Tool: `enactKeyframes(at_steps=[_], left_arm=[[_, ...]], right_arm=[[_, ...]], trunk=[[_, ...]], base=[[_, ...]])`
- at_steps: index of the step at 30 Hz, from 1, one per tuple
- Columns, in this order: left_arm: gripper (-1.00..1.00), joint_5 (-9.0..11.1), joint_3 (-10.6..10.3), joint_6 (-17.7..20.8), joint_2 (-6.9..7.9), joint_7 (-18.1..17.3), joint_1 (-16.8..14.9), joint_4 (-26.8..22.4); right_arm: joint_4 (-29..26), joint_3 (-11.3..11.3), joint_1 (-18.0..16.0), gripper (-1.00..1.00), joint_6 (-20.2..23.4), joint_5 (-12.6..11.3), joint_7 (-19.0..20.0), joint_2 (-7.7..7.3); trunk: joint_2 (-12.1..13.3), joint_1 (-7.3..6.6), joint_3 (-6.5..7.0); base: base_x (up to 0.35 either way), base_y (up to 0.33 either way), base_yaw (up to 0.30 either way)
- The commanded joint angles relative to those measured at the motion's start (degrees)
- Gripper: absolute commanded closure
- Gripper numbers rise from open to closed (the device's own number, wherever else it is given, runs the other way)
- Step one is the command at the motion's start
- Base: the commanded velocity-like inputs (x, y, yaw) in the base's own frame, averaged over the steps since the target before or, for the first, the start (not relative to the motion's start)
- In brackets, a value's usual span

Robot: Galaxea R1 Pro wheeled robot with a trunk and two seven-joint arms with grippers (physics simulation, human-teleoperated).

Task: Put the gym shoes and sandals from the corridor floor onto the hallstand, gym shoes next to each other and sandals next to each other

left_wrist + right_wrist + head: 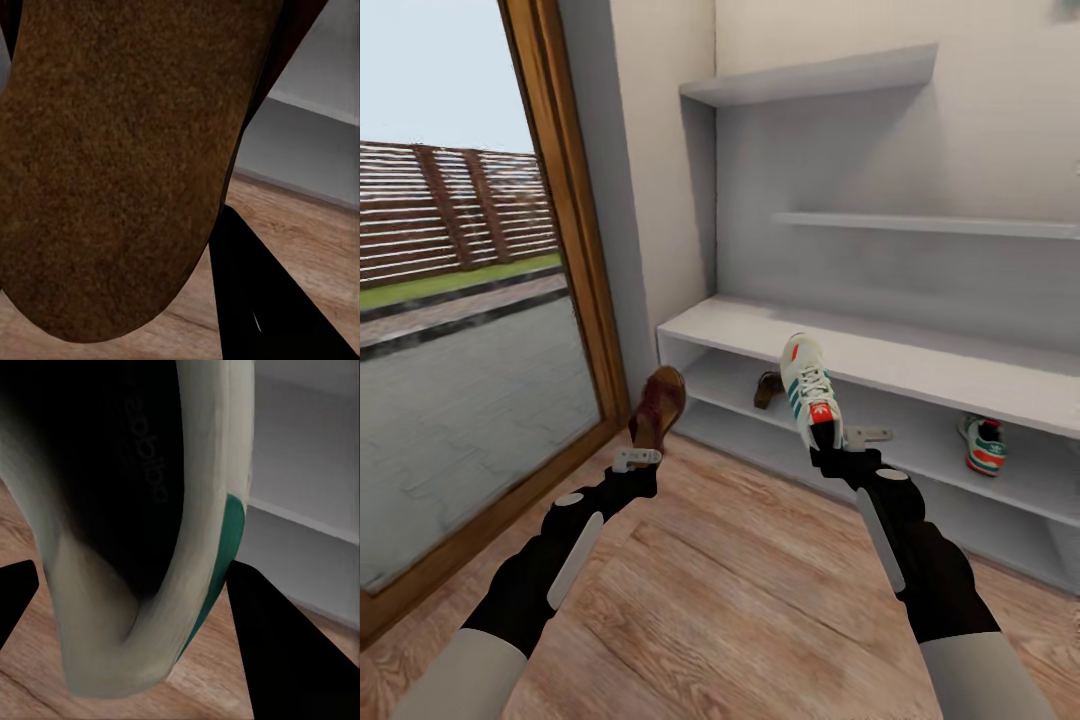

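White hallstand [920, 368]: sandal [766, 388], sneaker [985, 444].

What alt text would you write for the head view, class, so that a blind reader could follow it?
Two robot arms each hold a shoe up before a low white shoe rack: a brown sandal in the left gripper, a white sneaker in the right gripper. Another sandal and sneaker sit on a shelf.

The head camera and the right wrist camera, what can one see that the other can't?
Head view alone: the left gripper holding a brown sandal, another sandal and a sneaker on the white rack's shelf, and the glass door. Right wrist view alone: the dark inside of the held sneaker. Both show that sneaker, the rack and the wooden floor.
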Motion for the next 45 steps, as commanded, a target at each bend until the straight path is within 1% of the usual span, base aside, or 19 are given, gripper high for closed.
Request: enactKeyframes(at_steps=[1, 12, 29, 45], left_arm=[[1.0, 0.1, 0.0, 0.3, 0.06, -0.2, 0.0, -0.1], [1.0, 0.1, 0.0, 0.3, 0.07, -0.1, 0.0, -0.1], [1.0, 0.1, 0.0, 0.3, 0.06, -0.1, 0.0, -0.1], [1.0, 0.1, 0.0, 0.3, 0.05, -0.1, 0.0, -0.1]], right_arm=[[-0.1, 0.2, -0.1, 1.0, 0.3, -0.5, -0.7, -0.05], [-0.1, 0.2, -0.1, 1.0, 0.3, -0.5, -0.7, -0.04], [-0.1, 0.2, -0.1, 1.0, 0.3, -0.6, -0.7, -0.02], [-0.1, 0.2, -0.1, 1.0, 0.3, -0.6, -0.7, -0.04]], trunk=[[0.0, 0.0, -0.03], [0.0, 0.0, 0.21], [0.0, 0.0, 0.59], [0.0, 0.0, 0.95]], base=[[0.052, 0.15, -0.259], [0.007, 0.042, -0.259], [0.0, 0.277, -0.259], [0.0, 0.017, -0.259]])
